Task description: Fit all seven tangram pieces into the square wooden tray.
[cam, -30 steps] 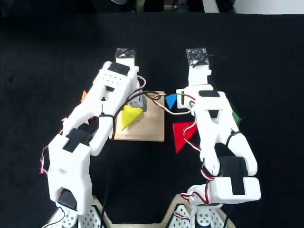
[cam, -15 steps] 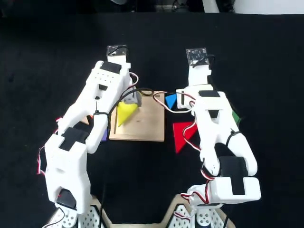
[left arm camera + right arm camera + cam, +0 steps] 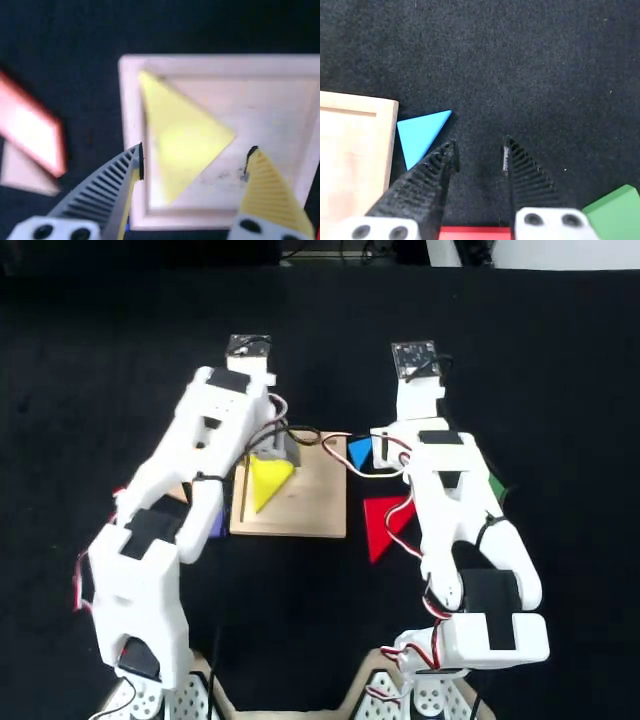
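The square wooden tray (image 3: 310, 510) sits between the two arms. A yellow triangle (image 3: 266, 482) lies inside it, against the left wall and a corner (image 3: 180, 135). My left gripper (image 3: 195, 160) hovers open just above this triangle, one fingertip over the tray's wall, the other over the tray floor. My right gripper (image 3: 479, 150) is open over bare black cloth, close beside a blue triangle (image 3: 422, 132) that lies outside the tray's right edge (image 3: 358, 452). A red triangle (image 3: 385, 523) lies on the cloth to the right of the tray.
A green piece (image 3: 495, 485) pokes out on the far side of the right arm (image 3: 615, 212). Orange (image 3: 178, 493) and purple (image 3: 217, 525) pieces show under the left arm. An orange parallelogram (image 3: 32, 132) lies left of the tray. Black cloth covers the table.
The left arm has shifted slightly to the left, but the yellow triangle is still in the left part of the tray. The right arm has kept still.
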`<state>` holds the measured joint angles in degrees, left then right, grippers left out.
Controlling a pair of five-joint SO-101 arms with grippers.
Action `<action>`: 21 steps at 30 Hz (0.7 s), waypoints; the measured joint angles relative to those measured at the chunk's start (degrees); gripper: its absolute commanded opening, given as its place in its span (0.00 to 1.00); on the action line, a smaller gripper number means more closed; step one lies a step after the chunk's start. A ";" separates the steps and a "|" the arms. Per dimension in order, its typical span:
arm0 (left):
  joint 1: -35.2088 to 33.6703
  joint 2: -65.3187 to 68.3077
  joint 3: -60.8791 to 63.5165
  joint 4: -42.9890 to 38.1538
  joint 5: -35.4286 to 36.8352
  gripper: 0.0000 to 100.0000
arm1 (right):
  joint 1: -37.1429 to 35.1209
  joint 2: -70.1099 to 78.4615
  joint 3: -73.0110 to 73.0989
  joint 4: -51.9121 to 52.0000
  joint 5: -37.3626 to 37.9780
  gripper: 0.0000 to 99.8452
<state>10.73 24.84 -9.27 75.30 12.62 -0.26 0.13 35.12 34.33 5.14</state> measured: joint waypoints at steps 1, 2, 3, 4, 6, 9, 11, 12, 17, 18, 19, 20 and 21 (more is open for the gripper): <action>-1.05 -1.32 -1.32 2.37 -1.23 0.22 | 0.00 0.00 0.00 0.00 0.00 0.05; -2.37 -3.25 -3.16 4.92 -2.46 0.20 | 0.00 0.00 0.00 0.00 0.00 0.03; -3.96 -5.36 -5.19 7.82 -3.52 0.17 | 0.00 0.00 0.00 0.00 0.00 0.02; -5.71 -7.74 -7.21 11.08 -4.92 0.15 | 0.00 0.00 0.00 0.00 0.00 0.01; -9.23 -12.57 -9.58 15.56 -7.65 0.09 | 0.00 0.00 0.00 0.00 0.00 0.01; -13.71 -17.49 -9.93 19.52 -12.40 0.04 | 0.00 0.00 0.00 0.35 0.00 0.01; -16.70 -18.90 -8.53 20.40 -15.12 0.02 | -1.23 0.00 0.00 1.58 0.00 0.01; -18.11 -19.43 -7.65 20.84 -16.18 0.03 | -2.81 0.00 0.00 2.29 0.62 0.01; -25.58 -26.20 -8.18 24.09 -20.66 0.03 | -13.10 0.00 -0.18 4.75 6.86 0.01; -27.69 -28.75 -8.26 24.62 -21.19 0.03 | -14.59 0.00 -0.88 4.75 6.95 0.01; -29.89 -31.47 -8.35 24.88 -21.45 0.03 | -15.74 0.00 -1.76 4.75 6.86 0.01; -32.26 -34.20 -8.35 24.88 -21.54 0.03 | -16.35 0.00 -3.08 4.84 6.68 0.01; -34.81 -36.84 -7.56 24.88 -21.71 0.03 | -16.62 0.00 -4.48 5.27 6.33 0.01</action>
<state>-24.09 -12.00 -16.84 100.18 -9.10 -16.88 0.13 30.64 39.60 11.47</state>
